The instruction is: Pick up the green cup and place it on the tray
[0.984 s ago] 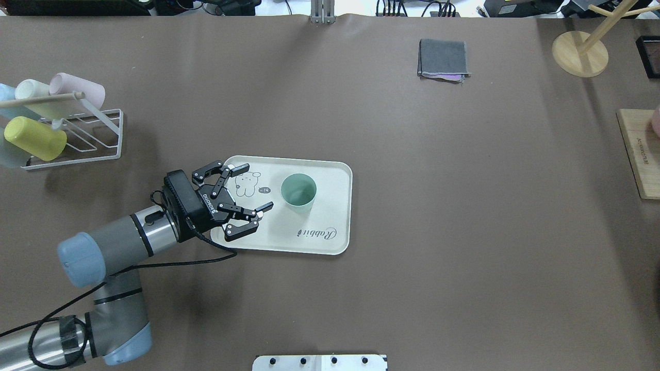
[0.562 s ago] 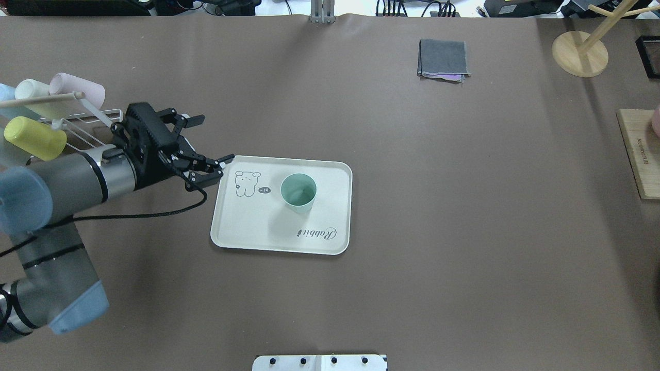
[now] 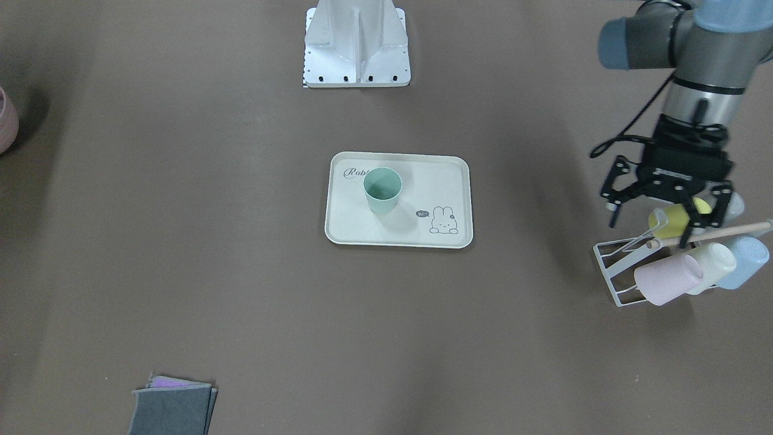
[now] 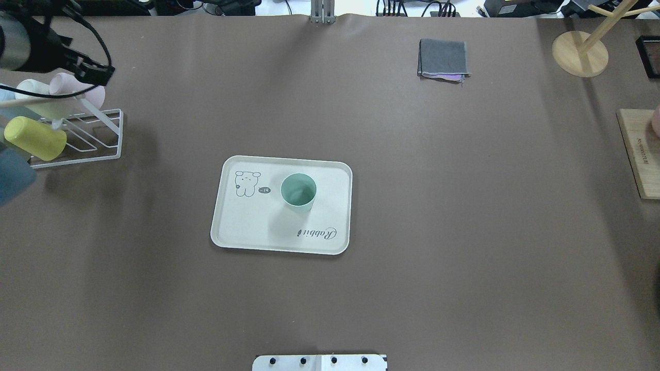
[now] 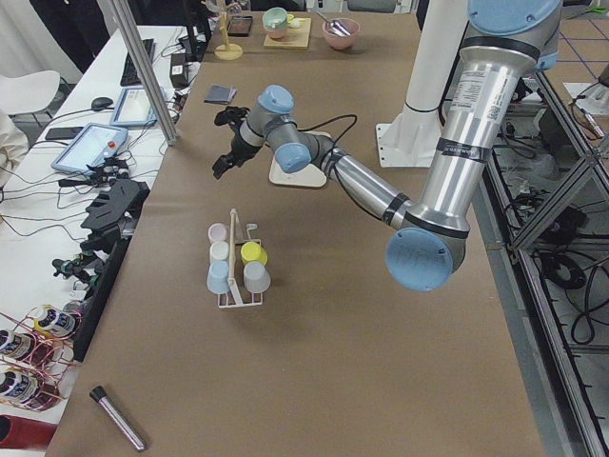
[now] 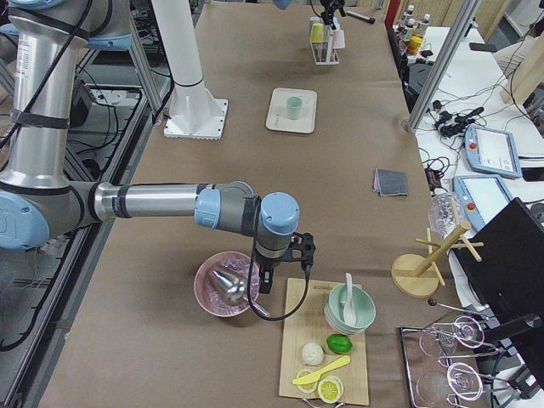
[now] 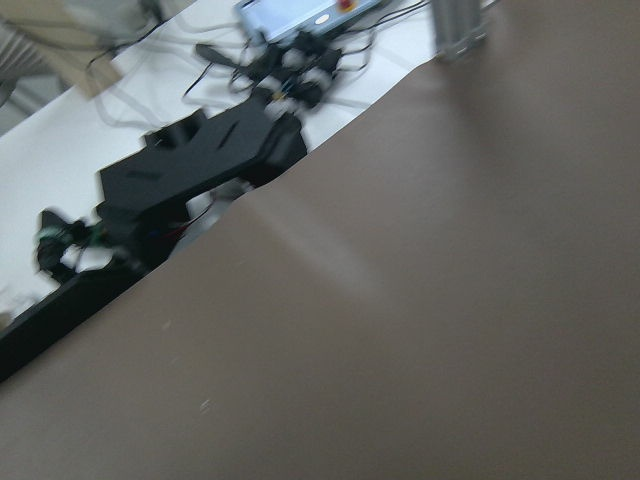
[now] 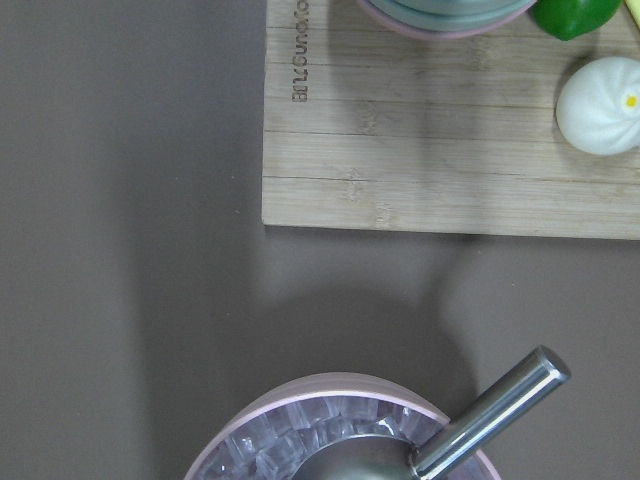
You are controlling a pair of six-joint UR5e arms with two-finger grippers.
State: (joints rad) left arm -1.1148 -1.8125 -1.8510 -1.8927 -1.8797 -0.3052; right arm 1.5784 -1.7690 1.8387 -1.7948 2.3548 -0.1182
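Green cup (image 4: 298,192) stands upright on the tray (image 4: 242,226)
I see the left gripper (image 3: 664,214) spread wide, empty, well apart from the tray; the right gripper (image 6: 268,276) is open too

**A robotics lab, told by its bench and hardware**

The left claw (image 5: 225,143) hangs over a long table (image 5: 285,362) covered in a brown mat, at the end of a jointed industrial arm (image 5: 362,186). Behind the claw a white pedestal (image 5: 423,86) stands on a bolted base plate. Out past the claw, off the table's edge, a white bench (image 5: 57,205) carries cables (image 5: 29,181), a teach pendant (image 5: 95,145) with a red button and spare black hardware (image 5: 112,202). An aluminium post (image 5: 143,71) rises between claw and bench, and metal framing (image 5: 547,219) stands on the side away from the claw.
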